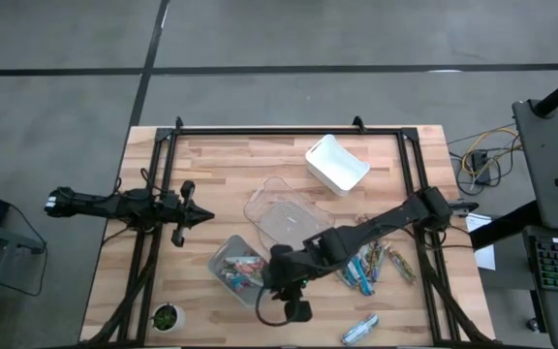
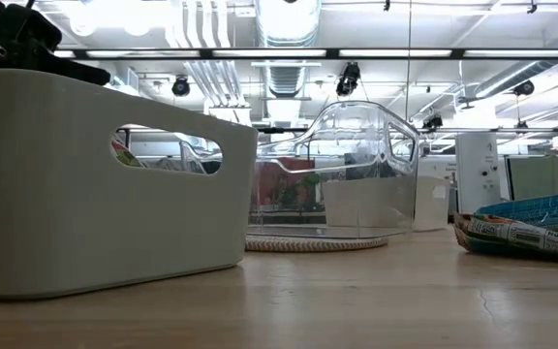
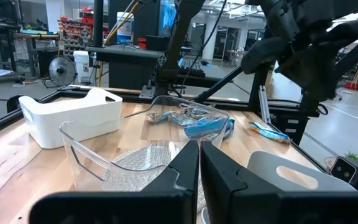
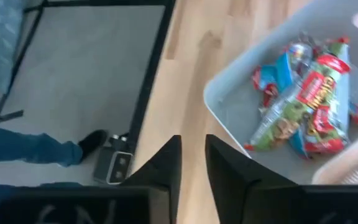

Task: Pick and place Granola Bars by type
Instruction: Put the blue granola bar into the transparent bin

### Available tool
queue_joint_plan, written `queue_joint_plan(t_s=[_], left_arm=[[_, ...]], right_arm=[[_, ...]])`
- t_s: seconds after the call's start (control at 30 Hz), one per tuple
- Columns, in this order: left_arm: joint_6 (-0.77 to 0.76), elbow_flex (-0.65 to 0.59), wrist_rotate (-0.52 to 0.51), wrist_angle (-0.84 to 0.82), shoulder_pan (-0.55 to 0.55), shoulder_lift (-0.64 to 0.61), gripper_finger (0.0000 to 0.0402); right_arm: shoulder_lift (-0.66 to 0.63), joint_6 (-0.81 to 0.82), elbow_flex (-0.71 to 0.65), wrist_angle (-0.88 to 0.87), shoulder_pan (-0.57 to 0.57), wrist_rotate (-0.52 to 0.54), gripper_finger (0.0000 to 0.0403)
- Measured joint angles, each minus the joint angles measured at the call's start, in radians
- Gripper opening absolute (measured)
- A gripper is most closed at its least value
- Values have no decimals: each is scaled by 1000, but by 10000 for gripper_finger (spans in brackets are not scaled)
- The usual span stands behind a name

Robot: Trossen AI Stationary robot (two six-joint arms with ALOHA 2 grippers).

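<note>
Dark print on the pale wrapper of a Granola Bar (image 2: pixel 526 236) in the low view, too small to spell out; large pale lettering on a red wrapper (image 4: pixel 321 87) in the grey bin (image 4: pixel 229 112), likewise unreadable; elsewhere nothing legible.

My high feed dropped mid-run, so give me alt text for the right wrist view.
The right gripper, dark fingers slightly parted and empty, hangs over the wooden table edge beside a grey rectangular bin holding shiny red, blue and greenish wrapped granola bars. Beyond the edge lie grey floor and a person's blue trouser leg and dark shoe.
</note>
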Motion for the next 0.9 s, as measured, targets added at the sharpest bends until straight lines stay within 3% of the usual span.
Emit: queue_joint_plan(t_s=[0.37,0.57,0.9], left_arm=[[0,0,0,0,0,0,0],[0,0,0,0,0,2,0],[0,0,0,0,0,9,0]], right_arm=[[-98,7,-108,-5,30,59,10],[-244,93,-285,-4,57,200,8],[-482,303,-580,16,93,317,8]])
